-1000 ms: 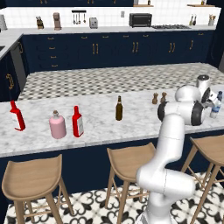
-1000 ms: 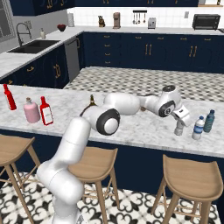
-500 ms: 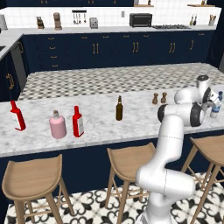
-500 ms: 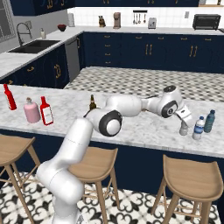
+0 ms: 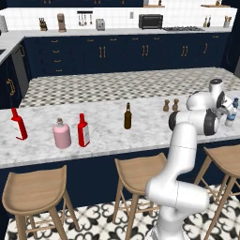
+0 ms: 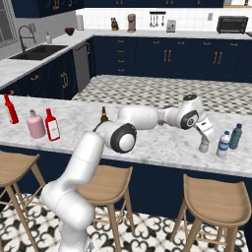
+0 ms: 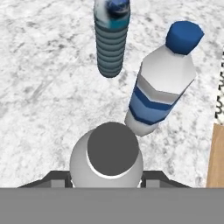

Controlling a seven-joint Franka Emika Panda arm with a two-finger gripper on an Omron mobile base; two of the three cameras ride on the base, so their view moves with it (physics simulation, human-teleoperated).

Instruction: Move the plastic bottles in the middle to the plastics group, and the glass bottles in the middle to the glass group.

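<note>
As the counter is nearly met, the blue-labelled water bottle should be kept as landmark: the greyish bottle, just beside it, is pinched upright between the gripper fingers and should be lowered straight, then released without nudging it.

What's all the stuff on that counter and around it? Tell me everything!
labelled red bottle: one, red, counter's far left
pink flask: one, pink, left part
other labelled red bottle: one, red with white label, beside the flask
brown bottle: one, dark brown, middle
shakers: two, brown, right of the brown bottle
greyish bottle: one, see-through grey, right end
water bottle: one, clear with blue label and cap, beside the greyish bottle
ribbed bottle: one, blue-grey, beyond it
stools: three, wooden, before the counter
arm: one, white, stretched right
fingers: two, dark, closed on the greyish bottle
</note>
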